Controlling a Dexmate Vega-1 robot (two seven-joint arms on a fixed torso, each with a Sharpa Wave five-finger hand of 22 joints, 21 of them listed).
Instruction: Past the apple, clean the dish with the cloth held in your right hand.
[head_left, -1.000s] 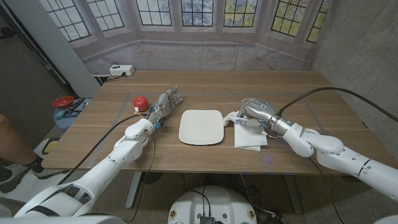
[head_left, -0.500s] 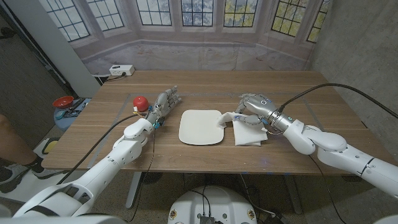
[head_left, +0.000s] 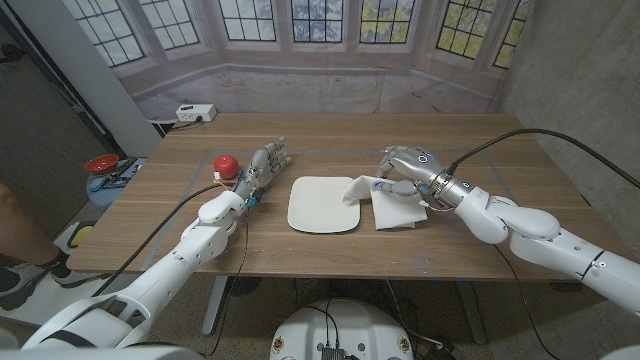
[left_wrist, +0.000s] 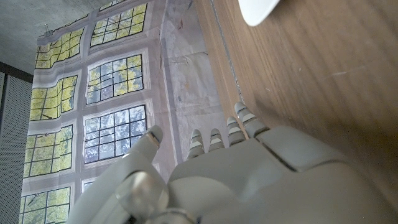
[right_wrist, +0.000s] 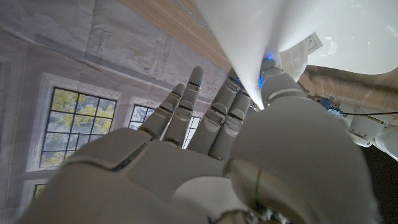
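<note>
Pinching soft white cloth (over square dish), right hand; left hand open.

- The cloth covers the dish at its right edge.
- In the left wrist view, the dish is cut off by the picture's edge.
- The right hand leaves some of its own fingertips in view.

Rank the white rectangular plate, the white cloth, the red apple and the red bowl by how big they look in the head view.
1. white rectangular plate
2. white cloth, partly bunched, so its spread is unsure
3. red bowl off the table's left edge
4. red apple, close to the bowl in size
</note>
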